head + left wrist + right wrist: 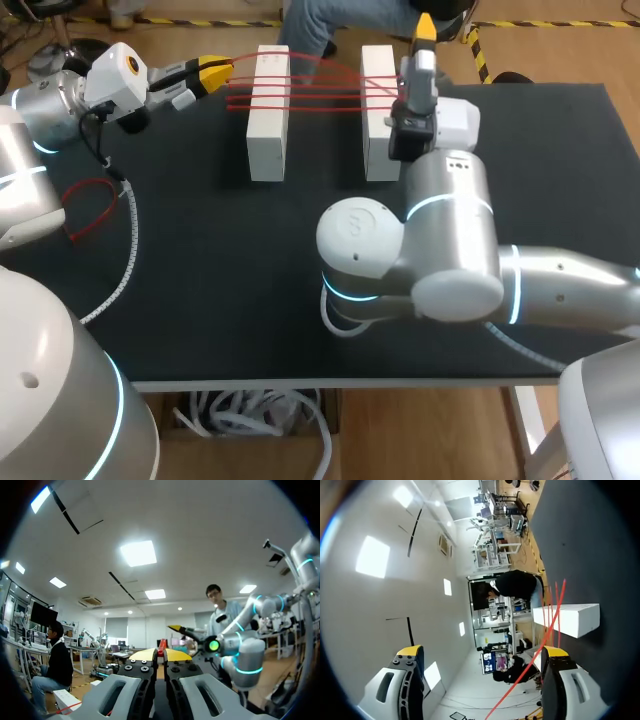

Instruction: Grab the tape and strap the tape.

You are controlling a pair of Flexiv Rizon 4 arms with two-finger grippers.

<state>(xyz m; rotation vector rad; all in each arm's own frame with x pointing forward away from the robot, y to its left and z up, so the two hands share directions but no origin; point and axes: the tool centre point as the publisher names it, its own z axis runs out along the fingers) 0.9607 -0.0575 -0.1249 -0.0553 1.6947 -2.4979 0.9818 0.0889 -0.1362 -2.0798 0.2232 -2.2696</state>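
Observation:
Two white blocks (267, 112) (380, 112) stand side by side on the black table (230, 290). Several strands of red tape (320, 88) stretch across both blocks. The strands run out to my left gripper (215, 72), which hovers just left of the left block and is shut on the tape. In the left wrist view the red tape (161, 645) shows pinched between the yellow tips of the left gripper (160, 655). My right gripper (424, 35) stands just right of the right block's far end, open. In the right wrist view the right gripper (482, 655) stands wide open, and a tape strand (547, 635) crosses close to one finger (555, 655) without being held.
A red loop (90, 208) lies on the table at the left, beside my left arm's white spiral cable (128, 250). My right arm's big elbow (420, 240) hangs over the table's middle. One white block (567, 619) shows beyond the right gripper's fingers.

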